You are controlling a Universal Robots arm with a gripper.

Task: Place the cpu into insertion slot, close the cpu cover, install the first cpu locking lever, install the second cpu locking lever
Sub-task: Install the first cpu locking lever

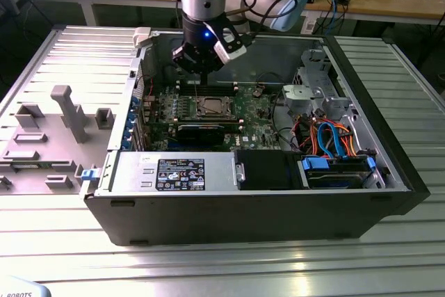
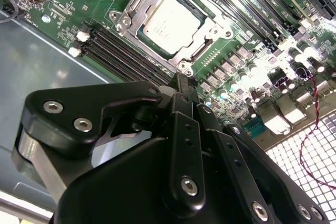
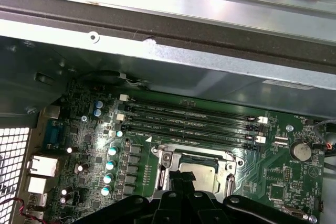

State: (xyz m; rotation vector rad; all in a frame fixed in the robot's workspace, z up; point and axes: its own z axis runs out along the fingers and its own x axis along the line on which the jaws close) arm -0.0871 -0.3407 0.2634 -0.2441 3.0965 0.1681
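Black gripper links crowd the front of both wrist views, and the two fingers look pinched together with nothing between them. Its tips hang just above the green circuit board, close to the edge of the insertion slot but not touching it as far as I can see. Good news on the cpu: it's sitting flat in the slot, silver top up, and the cpu cover is folded down around it, so the chip shows through the square window. Long black memory slots run right beside the socket. In the exterior view the arm comes straight down into the open computer case, with the gripper over the board near the socket. That case lies on the ribbed metal desk, and some grey plastic holders sit on the exterior view's left, just beside the case wall.
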